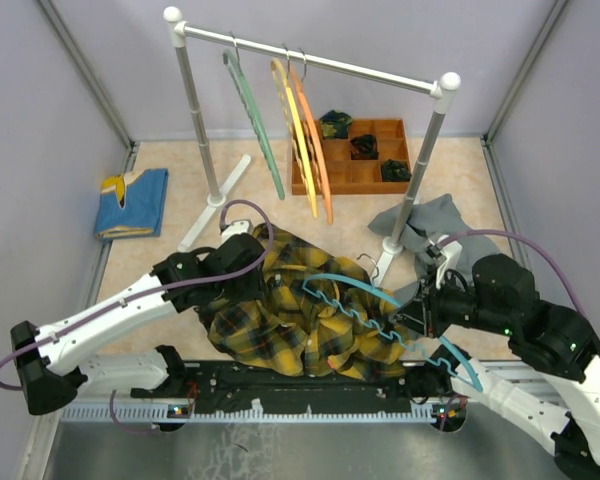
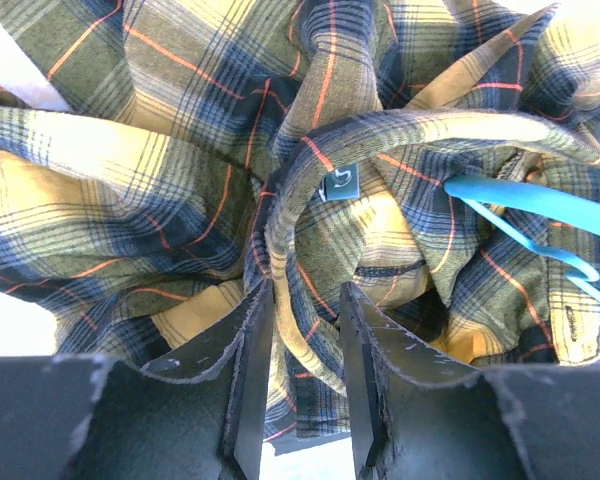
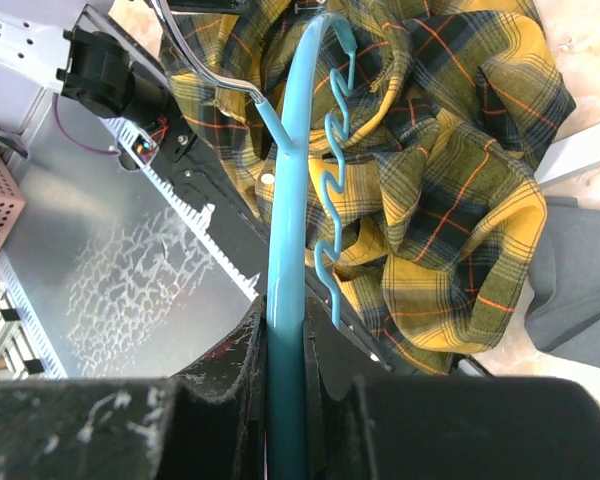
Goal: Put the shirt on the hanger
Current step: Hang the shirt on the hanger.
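The yellow and black plaid shirt (image 1: 280, 320) lies bunched on the table between the arms. The teal hanger (image 1: 365, 288) lies slanted across its right side, one end held above the fabric. My right gripper (image 1: 420, 318) is shut on the hanger's arm (image 3: 285, 200), with the shirt (image 3: 450, 150) beyond it. My left gripper (image 1: 263, 260) is at the shirt's upper left edge. In the left wrist view its jaws (image 2: 307, 290) stand narrowly apart, not yet closed on the collar band of the shirt (image 2: 130, 200). The hanger (image 2: 520, 195) shows at the right there.
A clothes rack (image 1: 310, 60) stands behind with a green hanger (image 1: 255, 120), a yellow one (image 1: 298, 130) and an orange one (image 1: 318, 160). A wooden tray (image 1: 365, 180) sits back right, a grey garment (image 1: 435, 215) by the rack foot, a folded blue cloth (image 1: 135, 200) at left.
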Robot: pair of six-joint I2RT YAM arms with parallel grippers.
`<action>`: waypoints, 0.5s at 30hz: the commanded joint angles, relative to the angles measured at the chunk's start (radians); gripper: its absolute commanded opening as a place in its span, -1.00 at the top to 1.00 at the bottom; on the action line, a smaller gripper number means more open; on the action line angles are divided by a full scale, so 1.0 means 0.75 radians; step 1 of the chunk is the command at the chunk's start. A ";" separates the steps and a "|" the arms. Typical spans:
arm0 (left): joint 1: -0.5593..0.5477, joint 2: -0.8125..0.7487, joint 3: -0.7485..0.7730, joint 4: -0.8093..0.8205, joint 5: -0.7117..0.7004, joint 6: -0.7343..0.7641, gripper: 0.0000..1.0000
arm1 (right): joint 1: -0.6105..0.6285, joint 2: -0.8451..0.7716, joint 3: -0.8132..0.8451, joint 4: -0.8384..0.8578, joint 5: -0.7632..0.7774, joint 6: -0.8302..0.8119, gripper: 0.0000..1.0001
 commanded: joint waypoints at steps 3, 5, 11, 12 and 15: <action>-0.013 0.058 0.002 0.097 -0.026 0.012 0.23 | -0.003 -0.037 -0.009 0.092 -0.020 0.022 1.00; -0.016 0.078 0.007 0.084 -0.030 0.012 0.24 | -0.003 -0.036 -0.010 0.091 -0.021 0.023 1.00; -0.045 0.097 0.005 0.126 -0.018 0.024 0.28 | -0.003 -0.043 -0.018 0.098 -0.026 0.025 1.00; -0.054 0.106 0.011 0.117 -0.022 0.025 0.28 | -0.003 -0.044 -0.020 0.101 -0.027 0.026 1.00; -0.065 0.157 0.047 0.015 -0.069 -0.002 0.29 | -0.003 -0.045 -0.024 0.107 -0.034 0.027 1.00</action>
